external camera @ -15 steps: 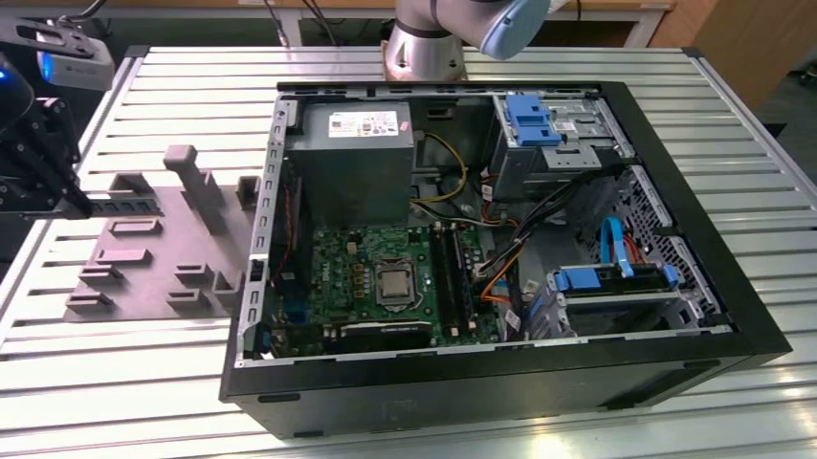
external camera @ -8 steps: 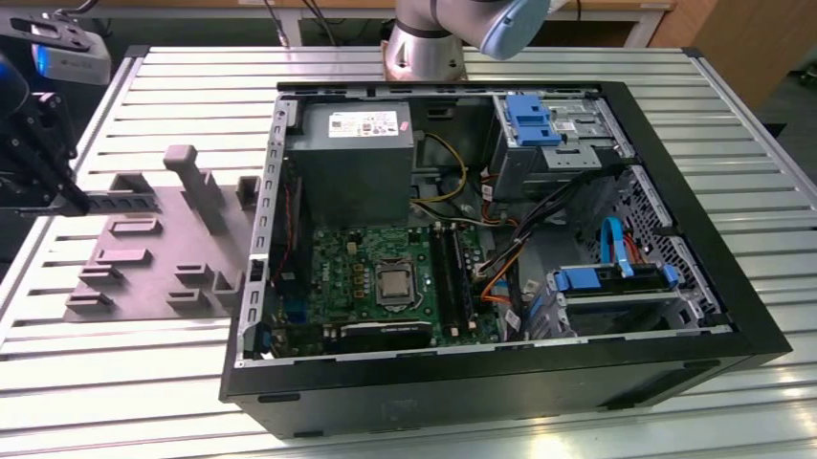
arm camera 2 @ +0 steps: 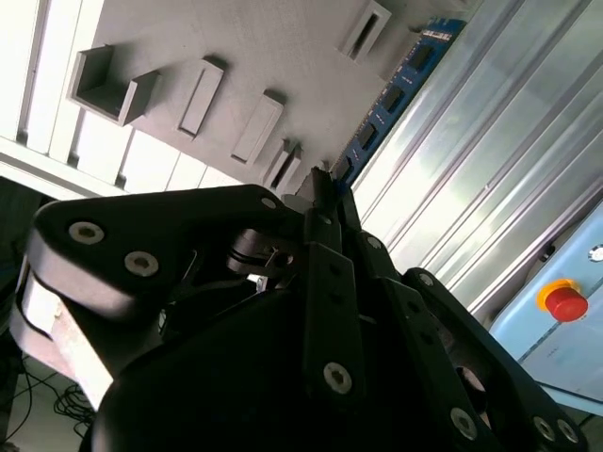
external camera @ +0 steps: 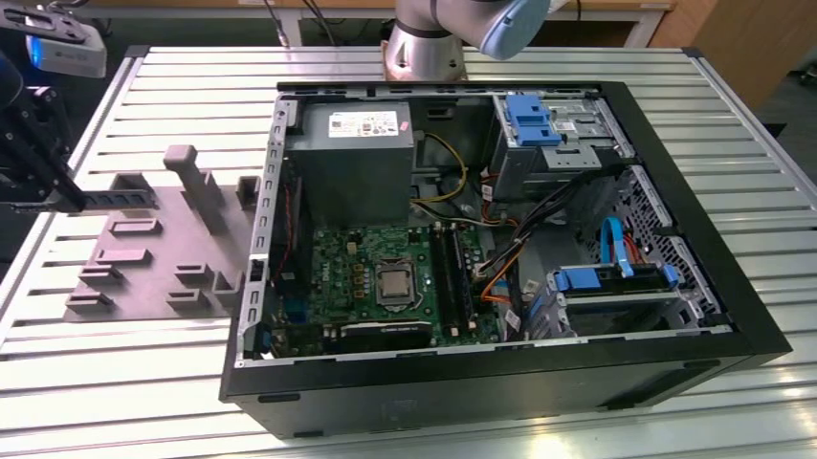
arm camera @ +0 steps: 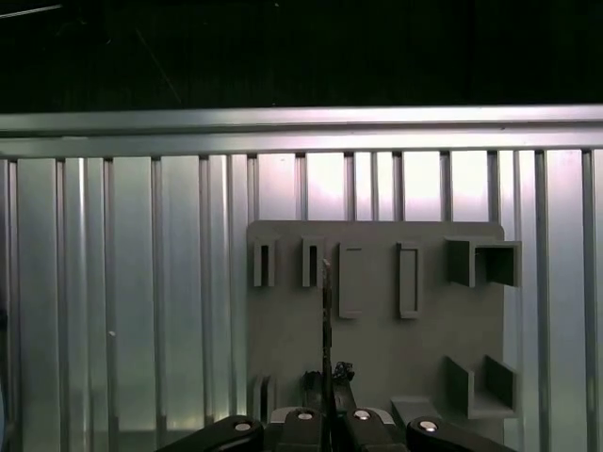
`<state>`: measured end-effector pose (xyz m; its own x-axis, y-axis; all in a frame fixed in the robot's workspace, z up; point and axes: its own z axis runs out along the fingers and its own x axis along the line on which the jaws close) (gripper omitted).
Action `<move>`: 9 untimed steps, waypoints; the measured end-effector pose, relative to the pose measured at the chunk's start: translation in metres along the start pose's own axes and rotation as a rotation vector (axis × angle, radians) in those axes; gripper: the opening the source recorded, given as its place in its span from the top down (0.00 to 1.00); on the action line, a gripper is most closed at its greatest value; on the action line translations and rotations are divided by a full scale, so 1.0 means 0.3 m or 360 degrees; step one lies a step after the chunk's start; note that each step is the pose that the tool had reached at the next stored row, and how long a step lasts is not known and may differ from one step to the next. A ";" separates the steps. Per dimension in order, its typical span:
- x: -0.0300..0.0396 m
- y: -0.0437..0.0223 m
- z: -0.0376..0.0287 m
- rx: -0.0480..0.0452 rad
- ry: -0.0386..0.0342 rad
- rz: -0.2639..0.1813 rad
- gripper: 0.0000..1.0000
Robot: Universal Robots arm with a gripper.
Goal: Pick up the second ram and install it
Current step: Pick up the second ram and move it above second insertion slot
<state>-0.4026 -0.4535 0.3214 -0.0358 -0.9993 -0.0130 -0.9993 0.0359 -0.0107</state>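
Gripper: the gripper [external camera: 73, 200] sat at the exterior view's left edge, about mid-height, clamped on one end of the second ram [external camera: 118, 198].
Second ram: it was held roughly level, reaching from the fingertips toward the exterior view's right, over the upper part of the grey holder block [external camera: 153, 258] — whether it touched the block could not be told.
Second wrist view: the blue board [arm camera 2: 400, 89] ran out from between the closed black fingers [arm camera 2: 330, 282], with dark chips along its face.
First wrist view: the ram [arm camera: 326, 301] showed edge-on as a thin line leading out from the gripper [arm camera: 328, 391] across the holder block [arm camera: 377, 348], just beside one of its narrow slots.
Holder block: it lay flat on the slatted metal desk [external camera: 115, 382], just beside the open computer case [external camera: 715, 316], on the exterior view's left of it.
Computer case: it filled the centre and right of the exterior frame. Inside were the green motherboard [external camera: 344, 258] in the lower middle, the grey power supply [external camera: 351, 153] above it, and the long black sockets [external camera: 450, 273] — well apart from the ram.
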 end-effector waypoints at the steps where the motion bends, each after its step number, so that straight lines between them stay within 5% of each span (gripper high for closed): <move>1: 0.000 0.000 -0.002 0.0000 0.0000 0.0000 0.86; 9: 0.000 0.000 -0.021 0.0000 0.0000 0.0000 0.86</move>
<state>-0.4026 -0.4535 0.3278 -0.0357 -0.9993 -0.0129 -0.9993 0.0359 -0.0106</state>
